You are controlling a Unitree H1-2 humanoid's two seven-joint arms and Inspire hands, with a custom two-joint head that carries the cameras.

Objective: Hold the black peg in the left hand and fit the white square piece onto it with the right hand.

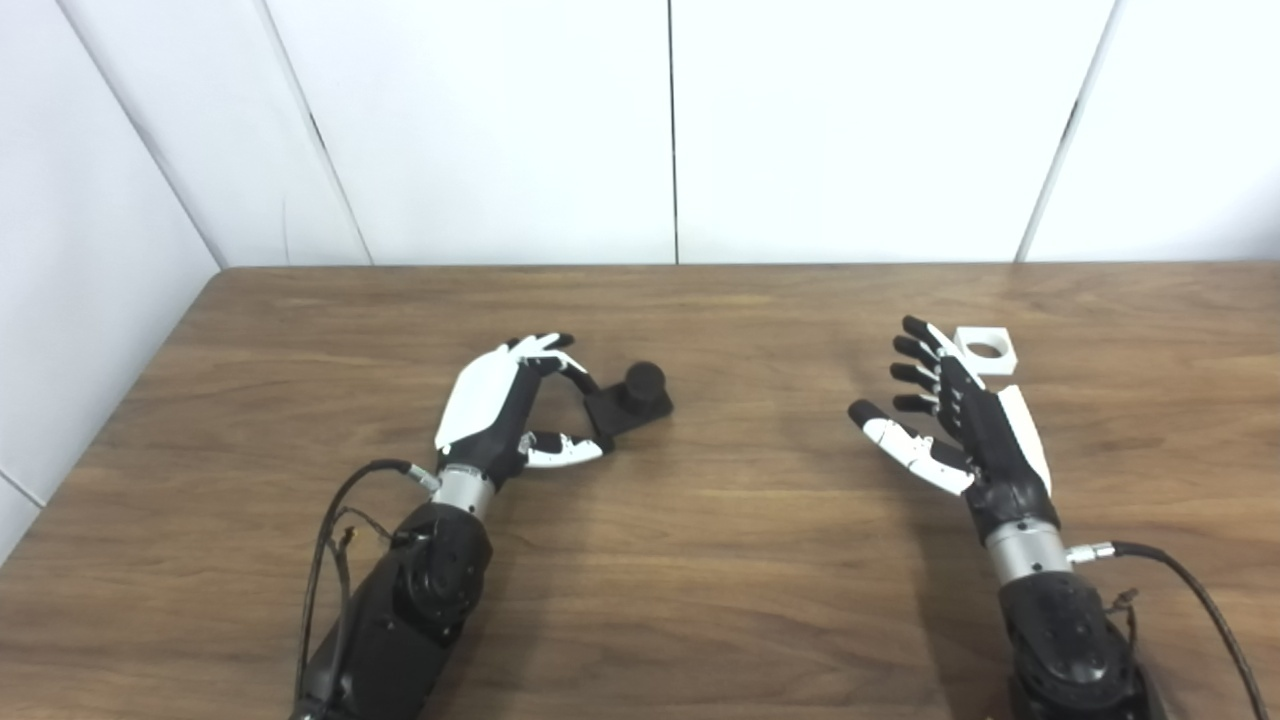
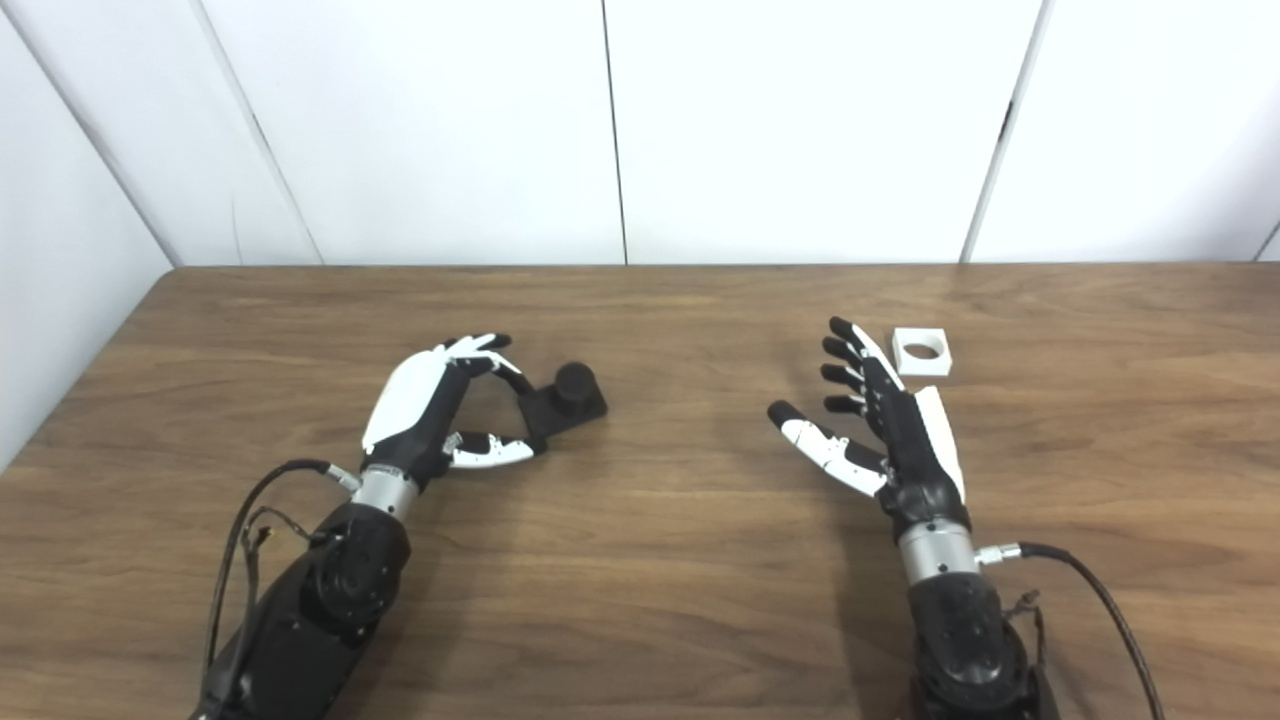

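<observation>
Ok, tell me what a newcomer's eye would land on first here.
First the two black-and-white hands on the wooden table: the left hand curls its fingers at the black peg on its square base, left of centre. The right hand is spread open, beside the white square piece lying flat at right.

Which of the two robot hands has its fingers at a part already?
The left robot hand: its fingers curl around the base of the black peg. The right robot hand is open, spread beside the white square piece, apparently not touching it.
</observation>
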